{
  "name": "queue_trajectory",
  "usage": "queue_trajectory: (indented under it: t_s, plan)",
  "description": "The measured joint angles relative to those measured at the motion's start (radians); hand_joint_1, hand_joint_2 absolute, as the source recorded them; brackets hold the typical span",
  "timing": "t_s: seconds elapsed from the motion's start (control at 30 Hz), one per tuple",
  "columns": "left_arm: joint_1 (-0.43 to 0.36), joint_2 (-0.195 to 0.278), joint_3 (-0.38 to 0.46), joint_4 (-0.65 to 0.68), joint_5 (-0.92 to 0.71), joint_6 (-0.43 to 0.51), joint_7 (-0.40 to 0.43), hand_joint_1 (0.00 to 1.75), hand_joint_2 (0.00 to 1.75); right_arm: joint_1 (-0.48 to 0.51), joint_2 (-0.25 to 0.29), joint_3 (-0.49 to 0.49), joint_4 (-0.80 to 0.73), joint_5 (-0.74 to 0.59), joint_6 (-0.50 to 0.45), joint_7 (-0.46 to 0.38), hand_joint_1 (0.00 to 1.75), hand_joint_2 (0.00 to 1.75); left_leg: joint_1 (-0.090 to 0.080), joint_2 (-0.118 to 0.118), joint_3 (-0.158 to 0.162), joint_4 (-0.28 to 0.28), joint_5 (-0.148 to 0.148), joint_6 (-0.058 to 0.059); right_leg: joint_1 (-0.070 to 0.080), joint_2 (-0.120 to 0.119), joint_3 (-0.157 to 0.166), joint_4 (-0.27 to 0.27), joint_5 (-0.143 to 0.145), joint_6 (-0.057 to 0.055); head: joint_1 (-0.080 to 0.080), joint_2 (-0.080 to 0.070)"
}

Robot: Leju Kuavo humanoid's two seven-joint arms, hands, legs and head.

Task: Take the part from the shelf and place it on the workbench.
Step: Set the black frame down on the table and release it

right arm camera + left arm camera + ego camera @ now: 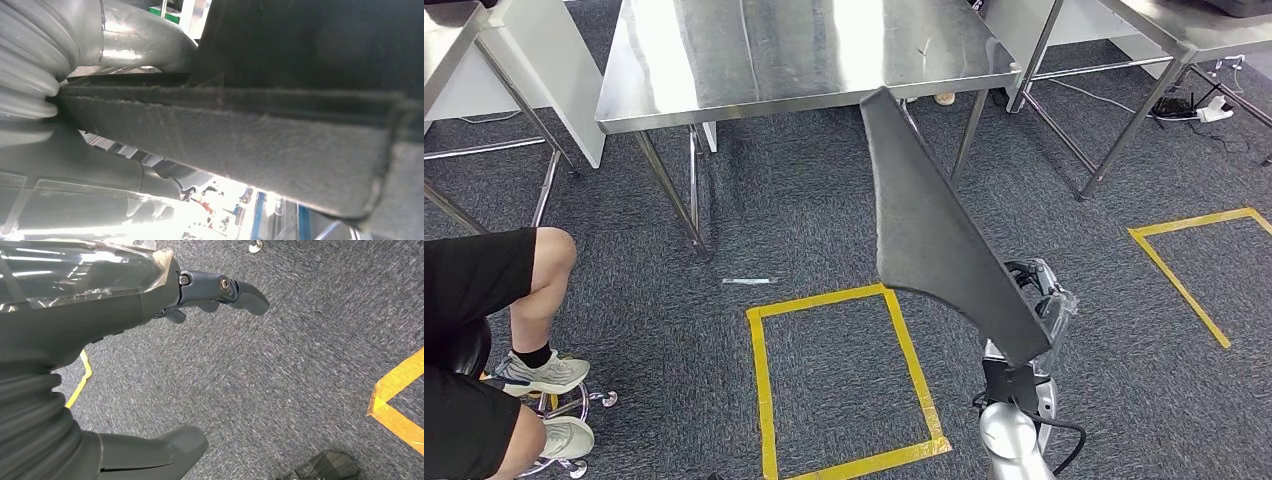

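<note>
Right hand [1042,300] raised, gripping, left hand [165,310] hanging, fingers apart, holding nothing

Workbench [794,60] ahead, taped square [844,385] on floor before it, seated person [484,340] left

Part [934,240] hides most of right hand [1046,300]; workbench [794,60] cropped.
</note>
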Motion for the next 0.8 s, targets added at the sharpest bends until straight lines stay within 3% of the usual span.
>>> queue_trajectory:
  t_s: [0.8]
  plan:
    - [0.003,-0.006,-0.003,-0.005,-0.001,-0.005,0.004,0.00,1.75,0.005,-0.005,0.004,-0.013,0.013,-0.004,0.012,1.75,1.75,0.000,0.000,0.000,0.000,0.000,0.000,0.000,0.000,0.000,0.000,0.000,0.000,0.000,0.000]
